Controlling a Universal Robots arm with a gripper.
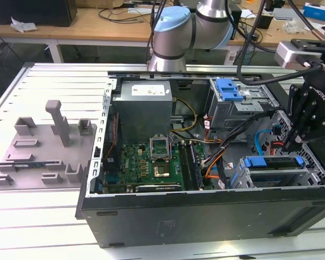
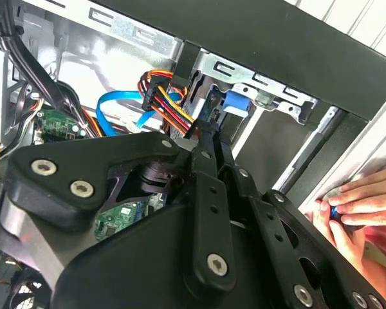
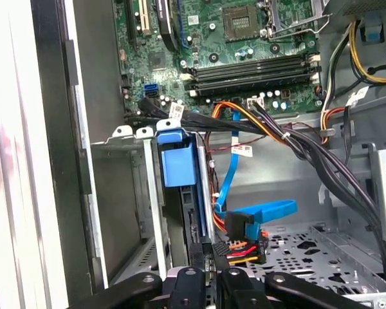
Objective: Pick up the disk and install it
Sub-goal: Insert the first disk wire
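The disk (image 1: pixel 271 162) lies in the lower drive bay at the open computer case's corner, on the exterior view's right. Its blue carrier frame runs along its top edge. In the first wrist view the disk (image 3: pixel 178 164) stands edge-on in the metal slot, blue tab at its far end, with orange and yellow power cables running to my gripper's fingers beside it. My gripper (image 1: pixel 290 145) hangs just above the disk's right end. Its fingers (image 3: pixel 194 267) are closed on the power cables at the disk's near edge. In the second wrist view the nearly shut gripper (image 2: pixel 209 138) points at the blue tab (image 2: pixel 235 103).
A grey power supply box (image 1: pixel 143 108), a green motherboard (image 1: pixel 151 162) and a perforated cage with a blue latch (image 1: pixel 230 89) fill the case. Cable bundles (image 1: pixel 233 146) cross beside the bay. A person's hand (image 2: pixel 360 199) rests outside the case wall. A grey fixture (image 1: pixel 43 146) lies on the table.
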